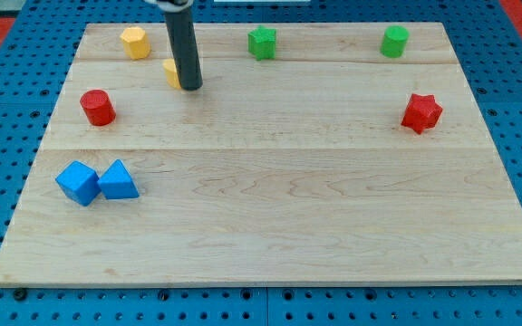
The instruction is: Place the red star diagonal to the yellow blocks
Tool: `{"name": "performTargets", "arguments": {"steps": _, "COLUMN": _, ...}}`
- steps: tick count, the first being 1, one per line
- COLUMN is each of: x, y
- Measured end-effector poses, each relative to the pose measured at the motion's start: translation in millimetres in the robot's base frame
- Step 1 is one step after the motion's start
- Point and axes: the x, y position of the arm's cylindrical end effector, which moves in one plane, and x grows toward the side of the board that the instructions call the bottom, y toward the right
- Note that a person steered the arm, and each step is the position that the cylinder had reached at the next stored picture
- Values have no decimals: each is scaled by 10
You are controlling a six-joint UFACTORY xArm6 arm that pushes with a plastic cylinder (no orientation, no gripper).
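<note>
The red star (421, 112) lies near the board's right edge, in the upper half. A yellow hexagonal block (135, 42) sits at the top left. A second yellow block (170, 72) lies just below and right of it, partly hidden behind my rod, so its shape is unclear. My tip (191, 87) rests on the board right against that second yellow block's right side. The red star is far to the right of my tip.
A red cylinder (98, 107) stands at the left. A blue cube (78, 182) and a blue triangular block (118, 181) touch at the lower left. A green star (262, 42) and a green cylinder (393, 41) sit along the top.
</note>
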Motion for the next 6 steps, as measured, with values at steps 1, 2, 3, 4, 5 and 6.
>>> {"name": "performTargets", "arguments": {"steps": 1, "x": -256, "y": -132}}
{"name": "performTargets", "arguments": {"steps": 2, "x": -392, "y": -125}}
{"name": "performTargets", "arguments": {"steps": 3, "x": -392, "y": -180}}
{"name": "performTargets", "arguments": {"steps": 4, "x": -392, "y": -281}}
{"name": "performTargets", "arguments": {"steps": 5, "x": -184, "y": 721}}
{"name": "performTargets", "arguments": {"steps": 6, "x": 97, "y": 1911}}
